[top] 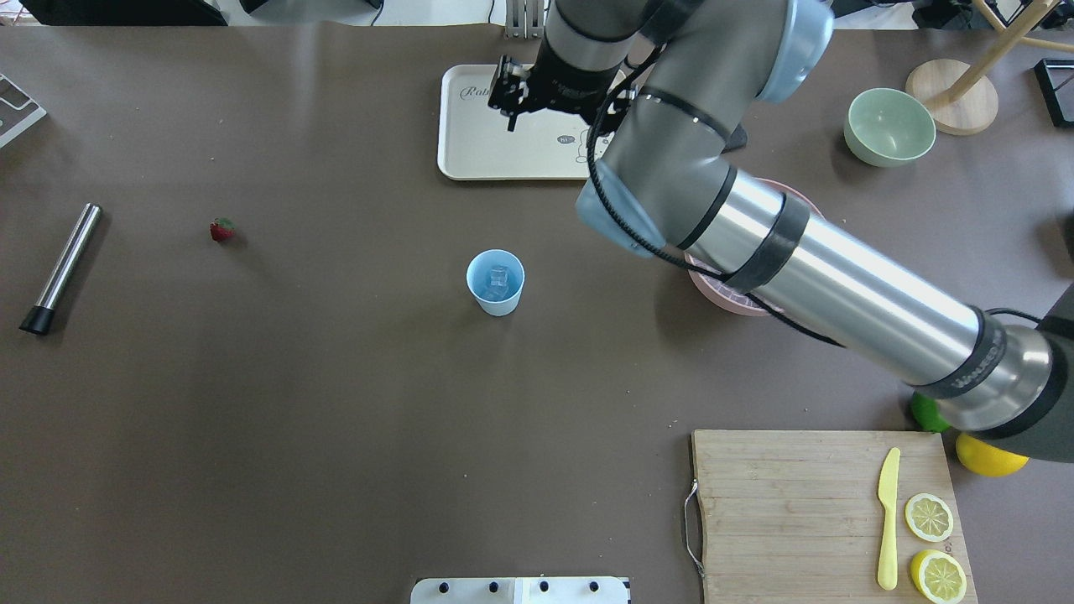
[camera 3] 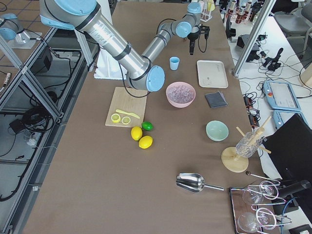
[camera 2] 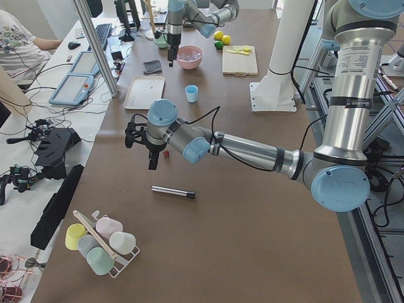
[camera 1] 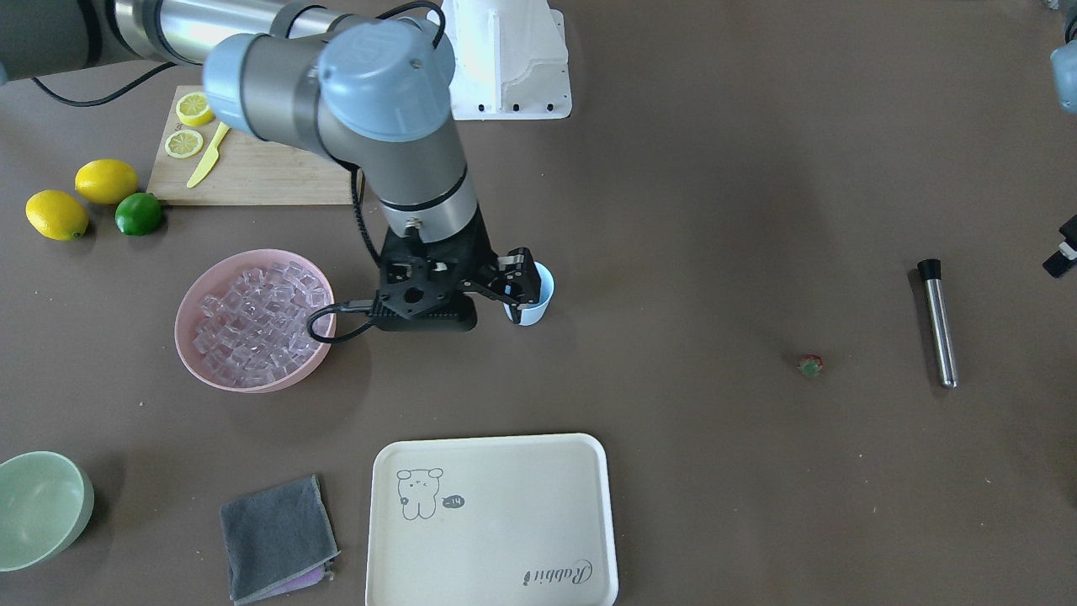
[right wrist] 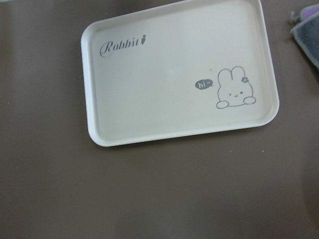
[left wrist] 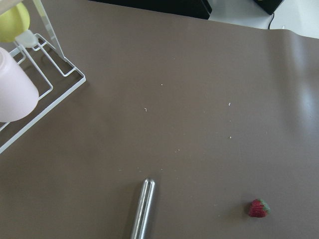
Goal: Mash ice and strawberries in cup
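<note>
The cup stands mid-table with ice cubes inside. The strawberry lies well apart, near the muddler (steel, black-tipped). The right gripper hangs with fingers spread, empty. Whether the left gripper is open, I cannot tell.

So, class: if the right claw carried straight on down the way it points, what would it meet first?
Probably bare table between the cup and the tray, or the tray's near edge; its height leaves the exact spot unclear. Nothing else shows beneath the right claw.
</note>
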`<state>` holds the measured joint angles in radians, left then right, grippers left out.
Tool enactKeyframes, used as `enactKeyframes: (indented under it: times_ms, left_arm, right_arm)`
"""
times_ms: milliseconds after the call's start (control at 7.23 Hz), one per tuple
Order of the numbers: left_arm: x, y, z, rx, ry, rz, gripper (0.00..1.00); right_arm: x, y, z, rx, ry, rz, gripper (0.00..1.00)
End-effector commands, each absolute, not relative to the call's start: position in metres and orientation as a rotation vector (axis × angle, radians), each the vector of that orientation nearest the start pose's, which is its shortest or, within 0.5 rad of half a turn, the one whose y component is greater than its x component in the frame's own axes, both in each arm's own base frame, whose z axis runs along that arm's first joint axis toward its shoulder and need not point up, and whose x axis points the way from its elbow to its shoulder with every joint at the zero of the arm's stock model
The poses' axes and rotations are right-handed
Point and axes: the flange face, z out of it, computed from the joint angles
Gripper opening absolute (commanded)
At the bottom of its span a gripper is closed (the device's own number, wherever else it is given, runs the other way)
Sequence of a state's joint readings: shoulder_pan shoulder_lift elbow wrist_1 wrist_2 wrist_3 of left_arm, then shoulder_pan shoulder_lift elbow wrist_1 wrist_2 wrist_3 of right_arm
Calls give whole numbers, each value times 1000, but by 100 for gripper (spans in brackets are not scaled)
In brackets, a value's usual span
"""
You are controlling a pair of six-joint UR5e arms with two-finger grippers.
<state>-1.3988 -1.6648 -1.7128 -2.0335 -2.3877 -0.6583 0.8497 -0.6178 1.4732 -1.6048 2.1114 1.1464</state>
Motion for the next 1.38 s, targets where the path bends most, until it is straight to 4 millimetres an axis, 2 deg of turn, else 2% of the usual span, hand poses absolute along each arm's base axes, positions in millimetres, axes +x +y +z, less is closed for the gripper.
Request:
enactKeyframes:
  times_ms: [0,138,277,415,554,692,830,969,1107,1245]
  left_arm:
    - [83,-543,473,288,992,-66,98]
    - [111,-549,463,323,945,-44,98]
    - [149,-558,447,330,938,-17,98]
    - [177,-566,423,314,966,-37,98]
    - [209,-570,403,327,959,-43,98]
    - [242,-573,401,328,938,-22,97]
    - [259,-577,409,319,926,-8,97]
    - [279,-579,404,310,922,10,97]
    - [287,-586,419,298,900,5,97]
    - [296,-604,424,313,864,-4,97]
  right_arm:
    - [-301,-645,143,87,-883,126,98]
    - [-224,-634,206,90,-846,63,98]
    - [-144,-618,276,113,-785,-6,98]
    - [-94,-614,317,112,-741,-31,98]
    - [-64,-588,379,108,-706,-128,98]
    - [-10,-574,419,127,-688,-174,98]
    - [8,-550,464,97,-680,-198,98]
    - [17,-530,502,116,-680,-238,98]
    - [24,-511,527,140,-683,-240,98]
    - [30,-489,552,155,-711,-253,98]
